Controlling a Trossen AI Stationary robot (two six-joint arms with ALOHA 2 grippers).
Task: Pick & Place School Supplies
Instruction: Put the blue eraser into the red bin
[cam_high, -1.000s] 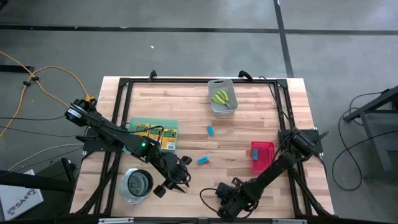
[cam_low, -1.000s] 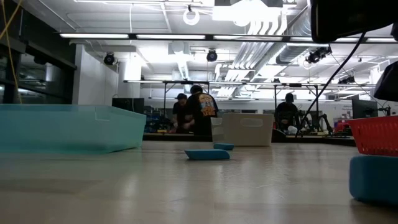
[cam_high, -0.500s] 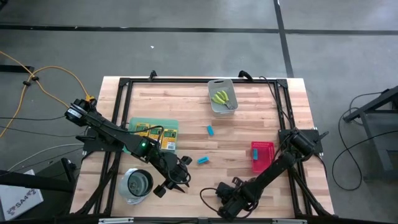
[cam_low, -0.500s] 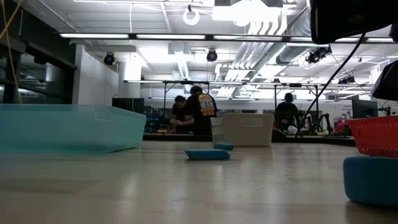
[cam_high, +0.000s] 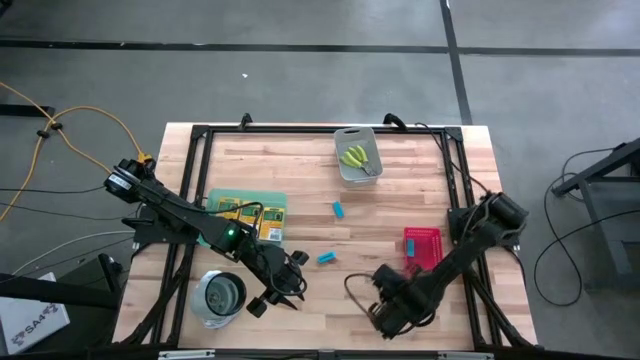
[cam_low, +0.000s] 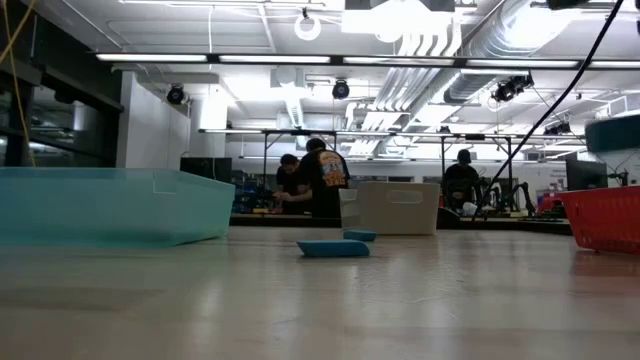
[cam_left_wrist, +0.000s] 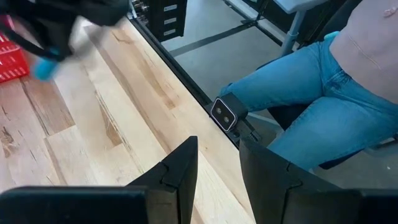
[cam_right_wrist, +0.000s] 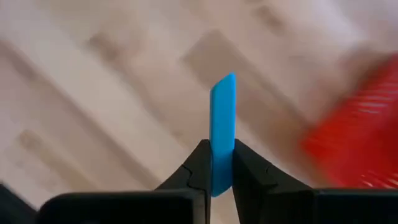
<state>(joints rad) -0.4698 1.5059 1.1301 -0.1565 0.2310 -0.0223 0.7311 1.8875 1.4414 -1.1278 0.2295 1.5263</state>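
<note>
The left gripper (cam_high: 285, 290) hovers with fingers apart beside the metal cup (cam_high: 221, 294); two light-blue blocks (cam_high: 326, 258) lie mid-table; the right gripper (cam_high: 390, 312) clamps another blue block (cam_right_wrist: 222, 127) near the red tray (cam_high: 421, 243).

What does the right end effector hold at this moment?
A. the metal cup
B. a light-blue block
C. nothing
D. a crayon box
B: in the right wrist view the right end effector is shut on a thin light-blue block that stands up between its fingers, above the wooden table.
</note>
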